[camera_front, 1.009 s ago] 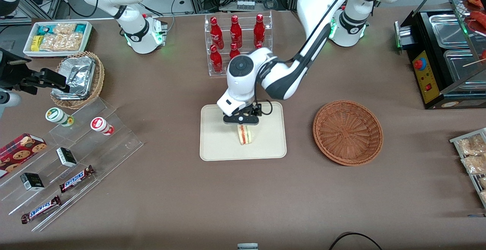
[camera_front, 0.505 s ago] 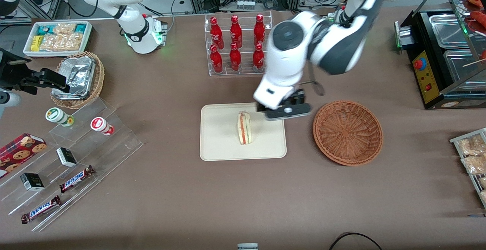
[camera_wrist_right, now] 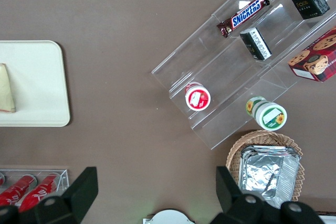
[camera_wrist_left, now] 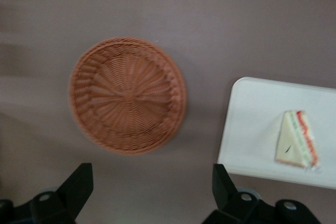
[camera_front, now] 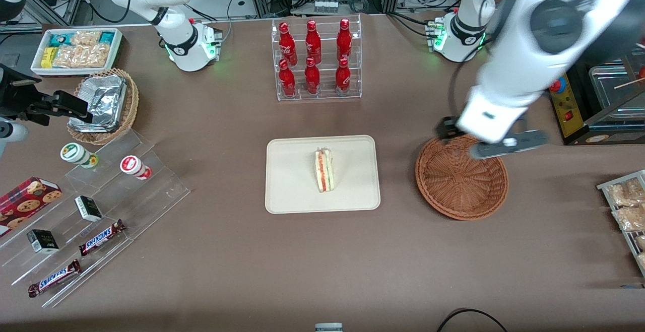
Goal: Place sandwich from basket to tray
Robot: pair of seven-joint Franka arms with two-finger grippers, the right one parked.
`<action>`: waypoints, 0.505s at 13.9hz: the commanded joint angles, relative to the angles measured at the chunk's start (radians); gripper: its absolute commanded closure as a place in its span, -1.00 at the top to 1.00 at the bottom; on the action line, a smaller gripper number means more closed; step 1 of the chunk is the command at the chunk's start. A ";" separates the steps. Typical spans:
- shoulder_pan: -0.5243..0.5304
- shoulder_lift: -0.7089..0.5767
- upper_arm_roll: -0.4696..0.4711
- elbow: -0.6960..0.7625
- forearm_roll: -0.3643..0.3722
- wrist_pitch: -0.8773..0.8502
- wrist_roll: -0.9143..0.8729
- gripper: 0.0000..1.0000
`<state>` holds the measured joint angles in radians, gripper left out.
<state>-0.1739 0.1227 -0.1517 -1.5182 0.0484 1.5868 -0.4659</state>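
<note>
Sandwich [camera_front: 324, 170] lying on cream tray [camera_front: 287, 196], wicker basket [camera_front: 461, 191] w/ nothing in it, left gripper [camera_front: 491, 143] above basket rim, fingers [camera_wrist_left: 79, 184] spread, holding nothing

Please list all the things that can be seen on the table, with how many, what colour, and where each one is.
sandwich: 1, pale bread with red and green filling, on the tray.
tray: 1, cream, mid table.
basket: 1, reddish-brown wicker, empty, beside the tray toward the working arm's end.
bottles: 6, red, in a clear rack farther from the front camera than the tray.
tan basket: 1, holding silver foil packets, toward the parked arm's end.
white bin: 1, with snack packets, farther from the camera than the tan basket.
chocolate bars: 2, brown wrappers, on clear steps.
gripper: 1, black fingers open, above the basket's rim.
</note>
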 commanded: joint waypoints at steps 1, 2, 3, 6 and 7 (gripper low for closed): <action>0.095 -0.098 -0.012 -0.082 -0.036 -0.021 0.165 1.00; 0.120 -0.116 -0.011 -0.095 -0.036 -0.024 0.202 1.00; 0.152 -0.132 -0.011 -0.100 -0.036 -0.036 0.234 1.00; 0.212 -0.155 -0.011 -0.096 -0.036 -0.068 0.348 1.00; 0.229 -0.156 -0.011 -0.091 -0.032 -0.070 0.352 1.00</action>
<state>0.0176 -0.0004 -0.1506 -1.5907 0.0285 1.5310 -0.1529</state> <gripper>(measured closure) 0.000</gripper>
